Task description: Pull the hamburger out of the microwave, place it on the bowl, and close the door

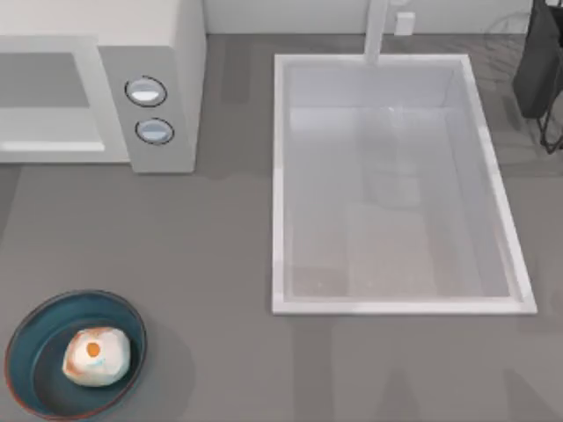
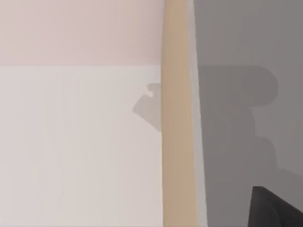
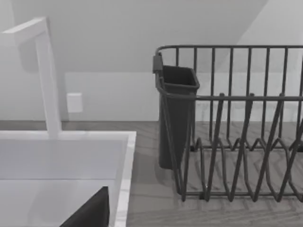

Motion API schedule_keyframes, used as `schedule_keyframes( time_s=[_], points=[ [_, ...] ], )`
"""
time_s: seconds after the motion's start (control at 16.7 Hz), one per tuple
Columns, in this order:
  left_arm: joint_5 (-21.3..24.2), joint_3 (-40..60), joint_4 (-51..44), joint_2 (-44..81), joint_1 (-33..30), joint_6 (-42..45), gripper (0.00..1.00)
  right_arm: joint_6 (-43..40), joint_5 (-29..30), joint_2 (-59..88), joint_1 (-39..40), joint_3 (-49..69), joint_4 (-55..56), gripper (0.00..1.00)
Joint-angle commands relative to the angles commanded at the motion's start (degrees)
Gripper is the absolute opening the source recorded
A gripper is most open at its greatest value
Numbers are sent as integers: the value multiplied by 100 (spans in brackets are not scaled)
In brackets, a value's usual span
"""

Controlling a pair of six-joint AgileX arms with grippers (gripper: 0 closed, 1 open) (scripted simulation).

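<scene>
hamburger (image 1: 96, 356) in bowl (image 1: 35, 334), front left

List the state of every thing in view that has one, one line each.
hamburger: out of the microwave, resting inside the bowl.
bowl: upright on the table at front left, holding the hamburger.
microwave: cavity looks open at the front; door position cannot be told.
sink: empty.
dish rack: empty, upright beside the sink.
</scene>
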Motion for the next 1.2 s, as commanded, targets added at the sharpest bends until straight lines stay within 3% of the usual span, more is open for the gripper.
schedule_keyframes(
  time_s=[0.3, 0.72, 1.2],
  points=[
    [-64, -224, 115, -259, -151, -154, 0, 0, 0, 0, 0, 0, 0, 100],
    [-472, -1977, 898, -1680, -963, -1042, 0, 0, 0, 0, 0, 0, 0, 100],
    [-663, -2353, 1053, -2043, -1265, -1380, 0, 0, 0, 0, 0, 0, 0, 100]
  ],
)
